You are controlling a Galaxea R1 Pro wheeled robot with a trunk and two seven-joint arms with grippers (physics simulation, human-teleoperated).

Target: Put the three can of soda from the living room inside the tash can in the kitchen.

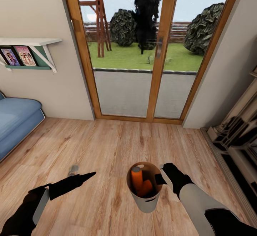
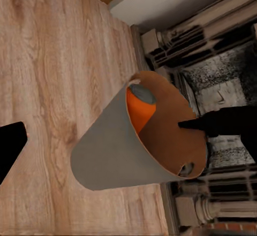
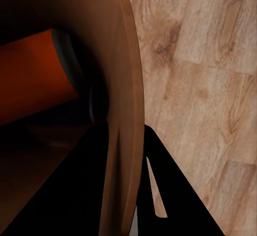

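Gripping the rim of the tash can, the right gripper is pinching the thin wall with one finger inside and one outside, as the right wrist view shows the orange-brown wall passing between the dark fingers. Beyond it the living room is spreading out: wood-framed glass doors ahead, a blue sofa at the robot's left, a dark carved fireplace surround at its right, and warm plank floor below. The tash can is sitting just in front of the robot, seemingly lifted off the floor, though I cannot tell for sure. It is standing roughly upright, mouth opening upward and its long axis running near vertical, tapering toward the base. Inside it two orange cans of soda are leaning against each other, their long axes tilted, one grey top pointing toward the rim; the dark blue one is too shadowed to pick out. The left gripper is hovering free to the bucket's left, its fingers looking wide open and holding nothing. The bucket is probably light and stiff but thin-walled, so the rim pinch is the natural hold; carried from one side it is likely swinging or tipping, and the loose cans inside may be shifting.
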